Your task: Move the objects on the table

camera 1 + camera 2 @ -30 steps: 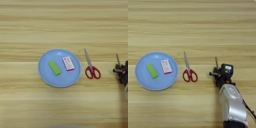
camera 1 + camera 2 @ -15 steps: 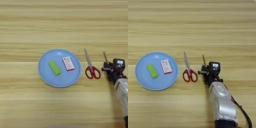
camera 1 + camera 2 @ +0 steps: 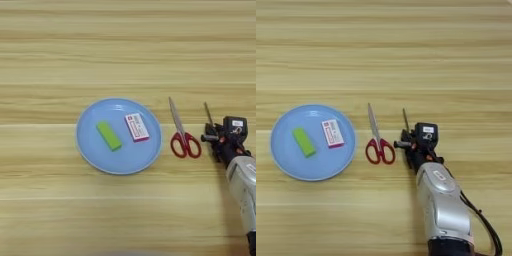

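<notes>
Leftward across the worktop point(image 3: 406, 45) the silver forearm point(image 3: 443, 210) has travelled over the last second, bringing the tool point(image 3: 412, 147) from the right edge to a spot just beside the scissors point(image 3: 377, 140), while plate, block, box and scissors lie as before. Pale wood with long horizontal grain stripes and plank seams fills both views. On it sits a round, smooth light-blue plate point(image 3: 90, 150), holding two things side by side and apart: a lime-green rectangular block point(image 3: 108, 135) on the left, lying at a slant, and a flat white-and-red box point(image 3: 137, 127) on the right. Right of the plate, not touching it, the scissors rest shut, red loop handles toward the robot, steel blades pointing away. The forearm, rounded and metallic, enters from the bottom edge and reaches up the picture, black cable trailing along its right side. A thin screwdriver point(image 3: 405, 120) juts out above the black tool; whether the tool pinches it, or is spread or pressed together, I cannot tell.
</notes>
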Controlling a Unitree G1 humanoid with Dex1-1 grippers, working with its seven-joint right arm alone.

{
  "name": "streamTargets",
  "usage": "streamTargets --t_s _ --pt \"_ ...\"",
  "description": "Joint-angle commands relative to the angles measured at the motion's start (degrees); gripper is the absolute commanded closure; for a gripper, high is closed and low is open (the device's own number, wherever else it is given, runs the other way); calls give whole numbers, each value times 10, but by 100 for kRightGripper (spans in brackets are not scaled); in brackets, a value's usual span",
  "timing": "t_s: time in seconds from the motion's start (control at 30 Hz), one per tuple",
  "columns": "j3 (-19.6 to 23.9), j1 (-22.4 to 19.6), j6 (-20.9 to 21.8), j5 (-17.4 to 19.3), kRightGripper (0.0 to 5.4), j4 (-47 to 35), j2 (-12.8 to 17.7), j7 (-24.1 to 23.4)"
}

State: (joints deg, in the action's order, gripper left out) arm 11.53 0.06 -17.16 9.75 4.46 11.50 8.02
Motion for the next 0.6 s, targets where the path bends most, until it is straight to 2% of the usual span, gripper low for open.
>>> streamTargets --t_s 0.03,0.6 --pt "-3 -3 -14 -7 378 3 10 0" --pt "1 -1 -5 -4 209 -9 8 5"
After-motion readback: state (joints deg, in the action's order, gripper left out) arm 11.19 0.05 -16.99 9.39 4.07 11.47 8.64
